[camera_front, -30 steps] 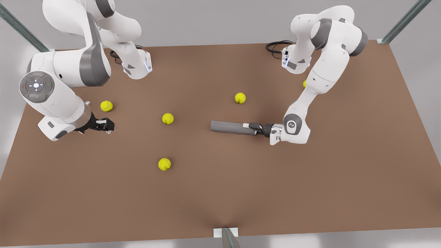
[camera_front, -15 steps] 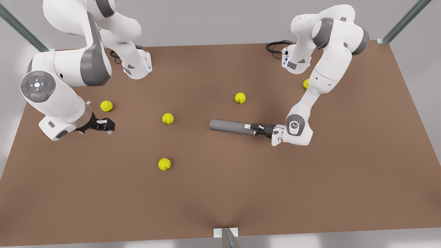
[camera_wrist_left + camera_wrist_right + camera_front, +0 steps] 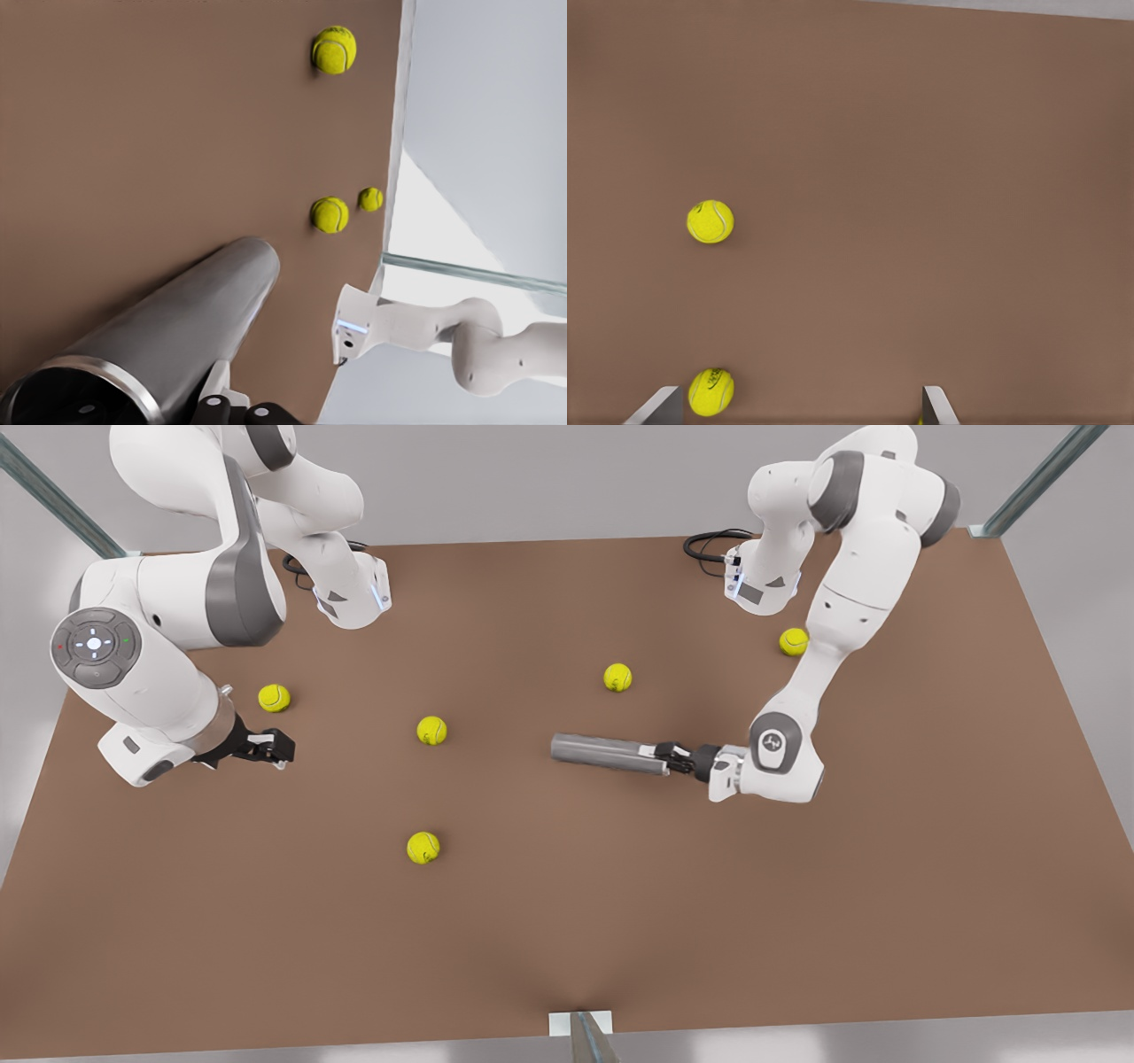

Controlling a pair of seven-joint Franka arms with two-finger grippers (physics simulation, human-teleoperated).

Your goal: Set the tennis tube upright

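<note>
The tennis tube (image 3: 602,751) is a slim grey cylinder lying roughly level just above the brown table (image 3: 567,921), a little to the front view's right of centre. My left gripper (image 3: 666,759) is shut on the end nearer the front view's right. In the left wrist view the tennis tube (image 3: 177,336) runs away from the camera, its light rim and dark hollow mouth closest. My right gripper (image 3: 266,746) hangs open near the table's edge at the front view's left, holding nothing; one of its fingertips (image 3: 660,405) stands far from the other.
Several yellow-green tennis balls lie scattered: one (image 3: 274,697) beside the right gripper, one (image 3: 431,730) mid-table, one (image 3: 617,677) behind the tube, one (image 3: 423,847) nearer the front, one (image 3: 793,641) by the left arm. Arm bases stand at the back.
The left gripper and the tube have shifted a little toward the front view's right. A ball by the left arm is now uncovered. The right arm has stayed put.
</note>
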